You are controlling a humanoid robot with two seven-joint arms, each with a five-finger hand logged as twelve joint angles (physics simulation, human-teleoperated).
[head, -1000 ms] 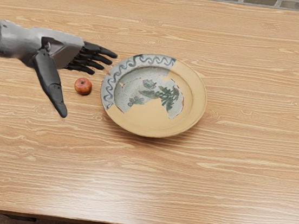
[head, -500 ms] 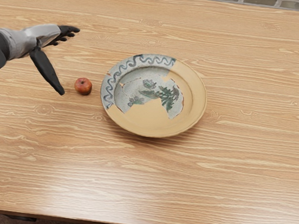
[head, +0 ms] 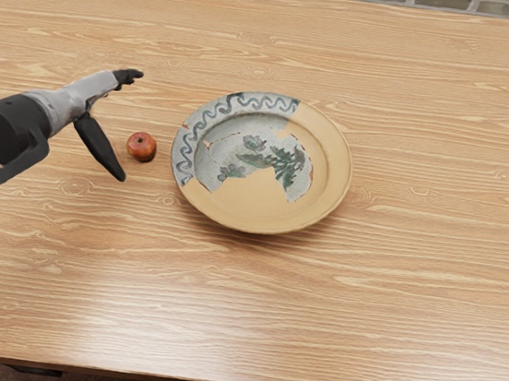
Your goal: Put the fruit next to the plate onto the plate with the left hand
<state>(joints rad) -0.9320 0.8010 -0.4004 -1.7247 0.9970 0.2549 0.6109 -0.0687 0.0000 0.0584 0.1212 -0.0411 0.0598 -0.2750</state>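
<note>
The left hand (head: 87,101), spread and empty, has drawn back from the plate (head: 335,177) and now angles its thumb beside the fruit (head: 141,146), so grasping still lies ahead

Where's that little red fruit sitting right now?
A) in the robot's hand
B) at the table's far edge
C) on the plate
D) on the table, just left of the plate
D: the fruit lies on the table beside the plate, apart from the open left hand.
</note>
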